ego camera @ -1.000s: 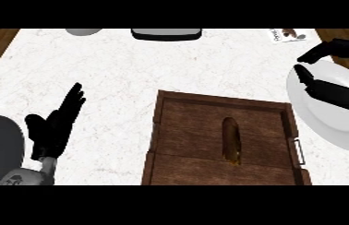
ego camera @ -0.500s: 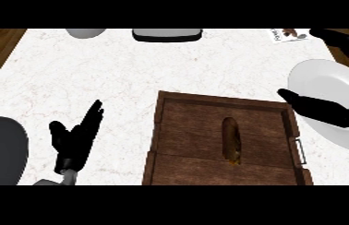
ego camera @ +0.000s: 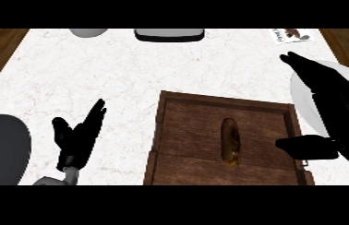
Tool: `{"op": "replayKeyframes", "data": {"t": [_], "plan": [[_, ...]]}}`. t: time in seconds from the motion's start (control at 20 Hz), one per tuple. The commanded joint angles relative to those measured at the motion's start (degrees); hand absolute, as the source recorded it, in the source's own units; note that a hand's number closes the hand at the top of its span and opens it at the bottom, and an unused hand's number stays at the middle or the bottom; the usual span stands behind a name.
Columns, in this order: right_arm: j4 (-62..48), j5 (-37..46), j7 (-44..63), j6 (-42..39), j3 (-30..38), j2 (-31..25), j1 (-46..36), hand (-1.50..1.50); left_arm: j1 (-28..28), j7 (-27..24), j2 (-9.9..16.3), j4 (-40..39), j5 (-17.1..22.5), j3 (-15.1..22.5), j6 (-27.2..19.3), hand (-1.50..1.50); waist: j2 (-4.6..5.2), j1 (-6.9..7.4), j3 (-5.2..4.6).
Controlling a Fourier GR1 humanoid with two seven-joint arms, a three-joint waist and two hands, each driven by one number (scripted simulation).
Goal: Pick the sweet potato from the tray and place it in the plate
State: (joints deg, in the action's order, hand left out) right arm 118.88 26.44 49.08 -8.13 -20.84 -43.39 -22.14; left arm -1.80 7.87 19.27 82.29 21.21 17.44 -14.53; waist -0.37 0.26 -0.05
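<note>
Sweet potato [ego camera: 230, 142] lying lengthwise in the wooden tray [ego camera: 184, 141], roughly mid-tray, long axis running near to far, untouched. Tray set at the near right of the marble counter [ego camera: 102, 72], probably so as to fall within reach of the right arm. White plate [ego camera: 303, 90] just right of the tray, partly hidden under the right hand [ego camera: 320, 104], close enough to make the carry short.

Right hand spread wide above the tray's right edge and the plate: fingers [ego camera: 294, 59] straight and pointing far-left, thumb [ego camera: 300, 146] jutting left over the tray's right rim. Nothing held. Potato left of the thumb, apart from it, with bare tray floor between; fingers well apart from it, further off and to the right. Looks like an open approach ahead of a grasp, judging by the wide spread.

Left hand [ego camera: 78, 134] at the near left over bare counter, fingers straight and pointing far, holding nothing, well apart from the tray; apparently resting.
</note>
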Motion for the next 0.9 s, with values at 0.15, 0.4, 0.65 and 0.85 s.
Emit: {"op": "replayKeyframes", "data": {"t": [0.15, 0.4, 0.65, 0.85], "plan": [[0.9, -1.1, 18.8, -15.2, -10.1, 5.2, -8.3, -1.50, -0.6, 1.2, 0.1, -1.4, 0.5, -1.1, 1.5, 0.00, 0.27, 0.40, -0.14], [-6.8, 1.1, 22.9, -16.3, -14.4, 11.8, -11.7, -1.50, -2.3, 1.7, -4.1, -2.7, -2.3, 1.9, -1.0, 0.00, 0.42, 0.32, -0.11], [-11.2, 6.7, 25.8, -16.5, -18.2, 17.2, -12.4, -1.50, 0.3, 1.5, -1.7, -0.7, -1.1, -0.2, 1.1, 0.00, 0.27, 0.36, -0.08], [-13.9, 8.9, 25.0, -16.3, -19.3, 18.6, -8.5, -1.50, 0.2, 1.7, -3.6, -2.3, -2.7, 0.9, -0.4, 0.00, 0.28, -0.35, -0.04]]}}
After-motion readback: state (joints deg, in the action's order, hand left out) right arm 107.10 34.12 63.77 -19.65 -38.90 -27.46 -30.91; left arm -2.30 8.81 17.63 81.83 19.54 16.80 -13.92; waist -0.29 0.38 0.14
